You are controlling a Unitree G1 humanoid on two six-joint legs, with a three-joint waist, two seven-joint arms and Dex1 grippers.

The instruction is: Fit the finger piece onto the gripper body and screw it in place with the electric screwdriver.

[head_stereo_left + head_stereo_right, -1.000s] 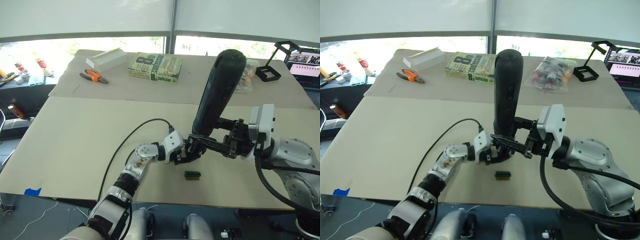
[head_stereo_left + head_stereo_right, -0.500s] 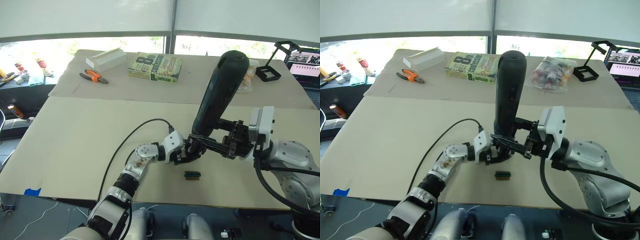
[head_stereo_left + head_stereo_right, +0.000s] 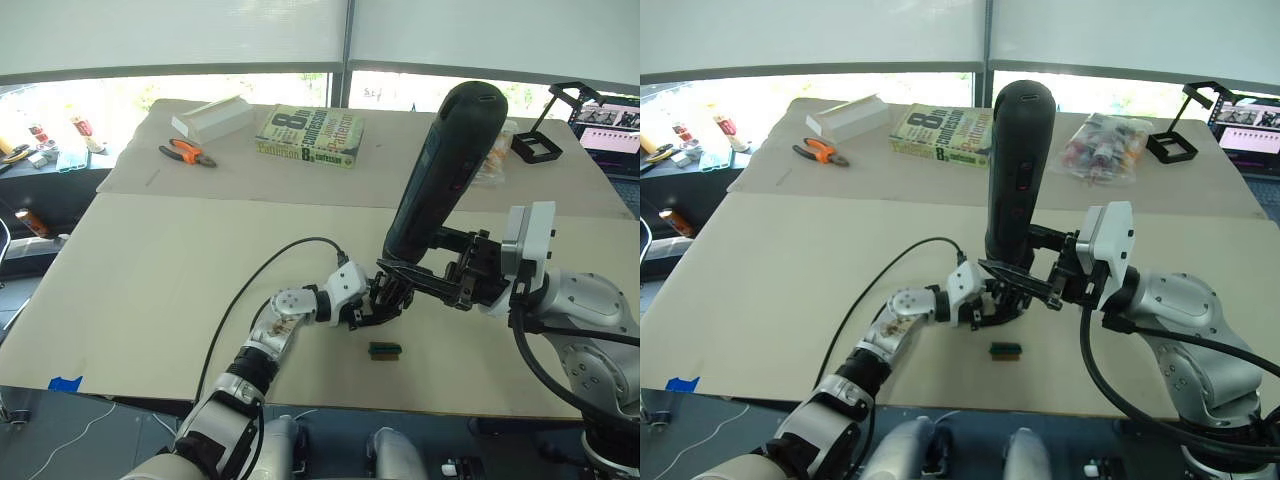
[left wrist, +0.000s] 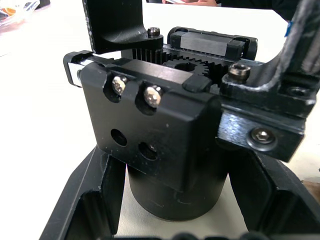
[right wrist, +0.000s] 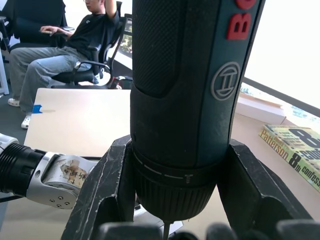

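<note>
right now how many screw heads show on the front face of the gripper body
2, side by side near the top of the gripper body: screw heads and. Two empty holes sit below; others may be hidden.

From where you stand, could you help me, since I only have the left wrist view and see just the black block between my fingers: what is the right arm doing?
Observer: The right gripper is shut on the electric screwdriver, held nearly upright just above the gripper body.
Operator: Thank you. Is anything lying on the table near us?
Observer: Yes, a tiny green-topped block lies on the table just in front of the left gripper, apart from it.
Operator: And where are the other tools, please?
Observer: The orange-handled pliers lie at the far left, beside a white box and a book.
</note>
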